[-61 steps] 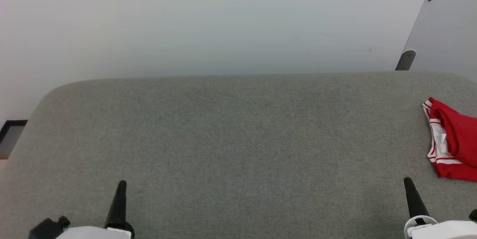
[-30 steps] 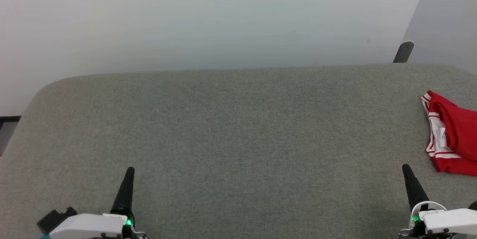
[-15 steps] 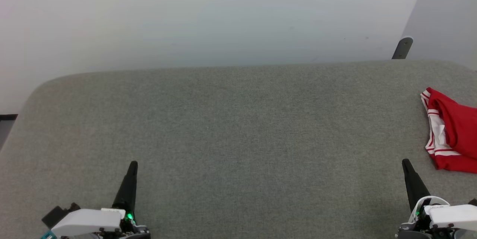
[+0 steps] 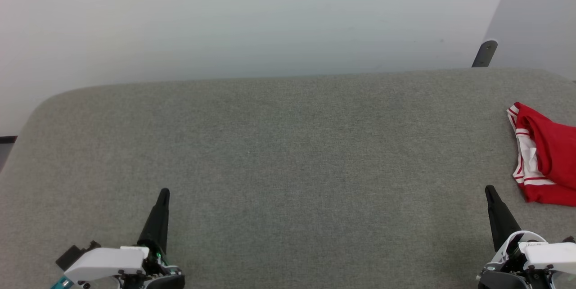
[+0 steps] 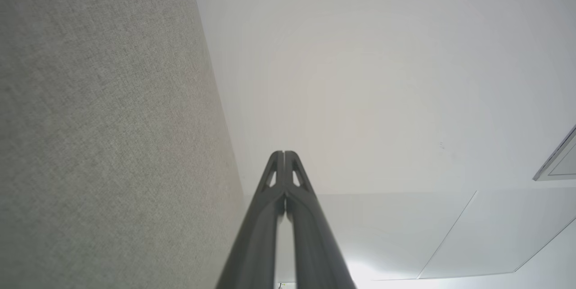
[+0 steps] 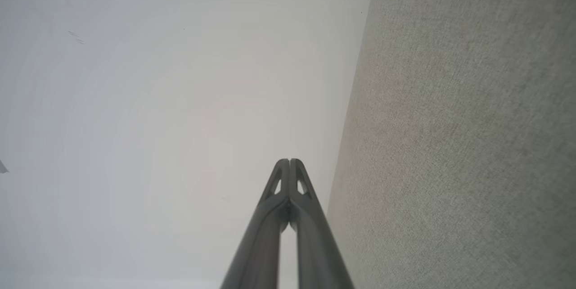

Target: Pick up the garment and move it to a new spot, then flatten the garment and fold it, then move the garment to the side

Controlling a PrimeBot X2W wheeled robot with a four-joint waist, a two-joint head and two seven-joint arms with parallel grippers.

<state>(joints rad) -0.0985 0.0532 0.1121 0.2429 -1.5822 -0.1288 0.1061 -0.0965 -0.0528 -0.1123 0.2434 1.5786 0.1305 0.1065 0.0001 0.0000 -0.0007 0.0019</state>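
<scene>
At pad (image 4: pixel 288 145) right edge, head view: garment (image 4: pixel 555 149); wrist views: jaws closed, empty.

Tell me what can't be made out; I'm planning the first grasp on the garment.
The garment, head view: right part cut off by the right edge.
Which part is sleeve or hem, head view: lost in its bunched folds.
Arms behind the left gripper and right gripper, head view: cut off by bottom edge.

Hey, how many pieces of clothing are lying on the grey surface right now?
1. The red garment lies at the grey surface's far right, partly cut off by the head view's edge; more could lie beyond it.
</scene>
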